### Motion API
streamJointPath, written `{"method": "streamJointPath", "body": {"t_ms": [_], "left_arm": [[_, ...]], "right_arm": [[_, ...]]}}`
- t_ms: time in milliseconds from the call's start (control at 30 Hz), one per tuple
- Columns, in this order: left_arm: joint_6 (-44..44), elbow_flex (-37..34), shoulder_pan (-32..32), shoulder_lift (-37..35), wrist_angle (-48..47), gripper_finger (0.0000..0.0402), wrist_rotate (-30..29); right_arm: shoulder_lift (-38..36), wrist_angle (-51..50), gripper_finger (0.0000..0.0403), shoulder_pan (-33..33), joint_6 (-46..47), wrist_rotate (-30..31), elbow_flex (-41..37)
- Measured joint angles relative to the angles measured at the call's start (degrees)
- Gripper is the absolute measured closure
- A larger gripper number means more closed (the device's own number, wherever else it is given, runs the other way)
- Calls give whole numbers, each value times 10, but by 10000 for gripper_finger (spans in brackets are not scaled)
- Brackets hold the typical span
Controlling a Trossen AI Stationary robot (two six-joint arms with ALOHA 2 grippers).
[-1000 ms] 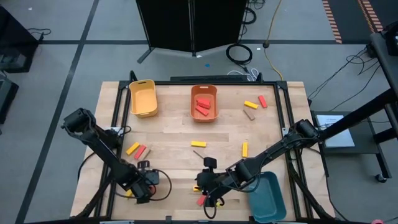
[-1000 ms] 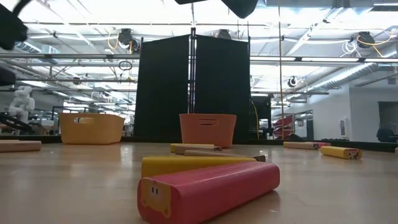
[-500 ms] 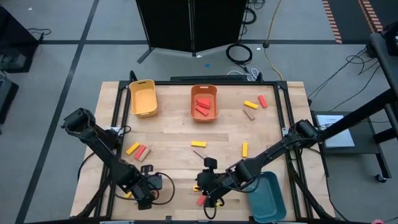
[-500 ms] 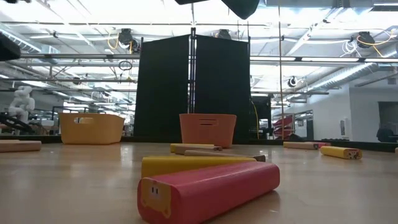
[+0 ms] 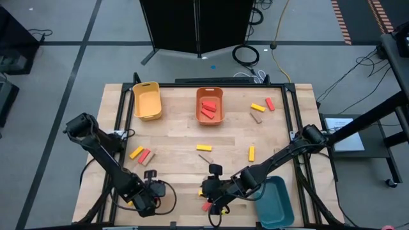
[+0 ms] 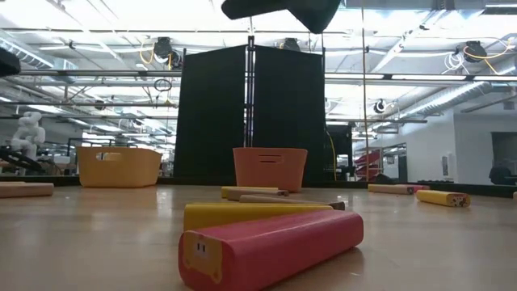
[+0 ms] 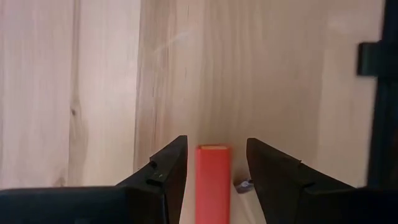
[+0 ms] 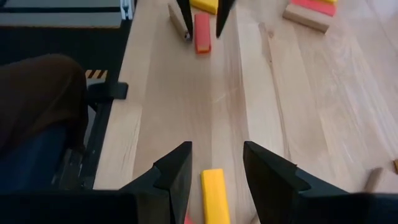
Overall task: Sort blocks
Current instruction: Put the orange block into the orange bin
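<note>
The left end effector [image 7: 211, 163] sits low at the front left of the wooden worktop [image 5: 179, 134], fingers spread, straddling one small red rectangular block [image 7: 213, 180] without gripping it. The right end effector [image 8: 214, 163] hangs at front centre, fingers spread well above one yellow block [image 8: 215, 195]. The orange bin [image 5: 209, 105] holds two red blocks; the yellow bin [image 5: 146, 100] and teal bin [image 5: 275, 202] show none.
</note>
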Motion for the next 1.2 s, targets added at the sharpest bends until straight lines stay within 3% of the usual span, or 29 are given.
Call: {"method": "streamJointPath", "body": {"t_ms": [267, 567, 867, 1200], "left_arm": [[0, -1, -7, 55, 1, 240, 16], [-44, -5, -7, 58, 2, 237, 23], [-35, -28, -7, 57, 19, 236, 25], [49, -29, -5, 50, 19, 320, 1]], "right_arm": [[0, 23, 266, 0, -21, 0, 0], [0, 22, 266, 0, -21, 0, 0], [0, 22, 266, -2, -23, 0, 0], [-7, 13, 266, -16, -24, 0, 0]]}}
